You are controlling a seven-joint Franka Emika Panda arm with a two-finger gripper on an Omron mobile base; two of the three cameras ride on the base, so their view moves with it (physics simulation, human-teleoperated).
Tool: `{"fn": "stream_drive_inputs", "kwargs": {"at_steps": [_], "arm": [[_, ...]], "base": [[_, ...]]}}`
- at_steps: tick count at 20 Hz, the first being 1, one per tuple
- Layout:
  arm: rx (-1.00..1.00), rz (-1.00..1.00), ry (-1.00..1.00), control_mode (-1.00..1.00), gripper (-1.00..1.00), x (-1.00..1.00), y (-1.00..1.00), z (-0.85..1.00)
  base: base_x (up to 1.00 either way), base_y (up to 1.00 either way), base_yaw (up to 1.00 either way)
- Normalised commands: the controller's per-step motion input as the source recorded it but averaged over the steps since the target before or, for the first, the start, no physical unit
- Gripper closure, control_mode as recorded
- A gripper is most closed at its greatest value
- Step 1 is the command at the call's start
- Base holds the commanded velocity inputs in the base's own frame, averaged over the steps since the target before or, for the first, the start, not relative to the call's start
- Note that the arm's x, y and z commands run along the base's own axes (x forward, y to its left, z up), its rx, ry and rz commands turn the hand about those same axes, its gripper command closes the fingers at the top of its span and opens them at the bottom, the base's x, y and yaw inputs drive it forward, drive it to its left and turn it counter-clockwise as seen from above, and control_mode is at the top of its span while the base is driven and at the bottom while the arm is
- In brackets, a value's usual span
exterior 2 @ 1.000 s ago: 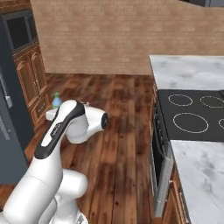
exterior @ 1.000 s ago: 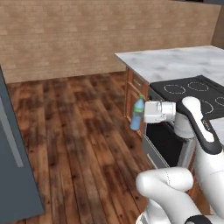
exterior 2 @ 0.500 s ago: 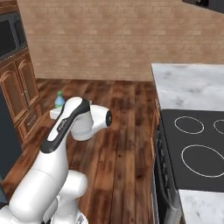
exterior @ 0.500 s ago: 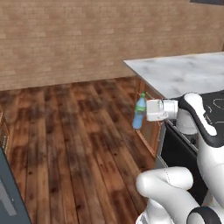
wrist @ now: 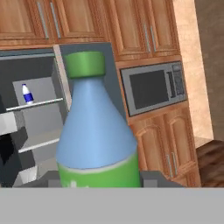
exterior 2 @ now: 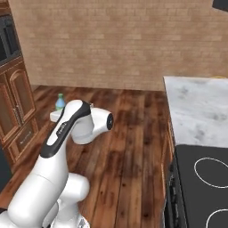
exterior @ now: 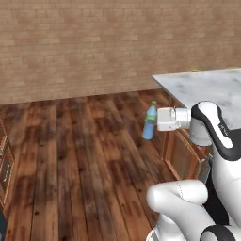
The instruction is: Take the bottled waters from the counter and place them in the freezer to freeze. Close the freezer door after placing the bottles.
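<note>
green-capped bottle carried over the floor
the gripper (exterior: 155, 120) holds the pale blue bottle (exterior: 149, 121) upright, beside the counter (exterior: 207, 89); the views have swung since earlier (stove gone from the left). the clear bottle (wrist: 27, 93) sits on a freezer (wrist: 39, 118) shelf.

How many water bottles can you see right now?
2. The pale blue bottle with the green cap is held in the gripper above the wooden floor. The clear bottle stands on a shelf inside the open freezer. Others may be hidden.
</note>
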Motion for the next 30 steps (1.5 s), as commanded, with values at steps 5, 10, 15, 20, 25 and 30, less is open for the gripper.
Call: {"fn": "stream_drive_inputs", "kwargs": {"at_steps": [5, 10, 15, 20, 25, 30], "arm": [[0.0, 0.0, 0.0, 1.0, 1.0, 0.0, 0.0, 0.0], [0.0, 0.0, 0.0, 1.0, 1.0, 0.0, 0.0, 0.0], [0.0, 0.0, 0.0, 1.0, 1.0, 0.0, 0.0, 0.0], [0.0, 0.0, 0.0, 1.0, 1.0, 0.0, 0.0, 0.0], [0.0, 0.0, 0.0, 1.0, 1.0, 0.0, 0.0, 0.0], [0.0, 0.0, 0.0, 1.0, 1.0, 0.0, 0.0, 0.0]], "base": [[1.0, 0.0, 0.17], [0.95, 0.0, 0.27], [0.52, 0.0, 0.46], [0.36, 0.0, 0.68], [0.14, 0.0, 0.75], [0.22, -0.19, 0.71]]}}
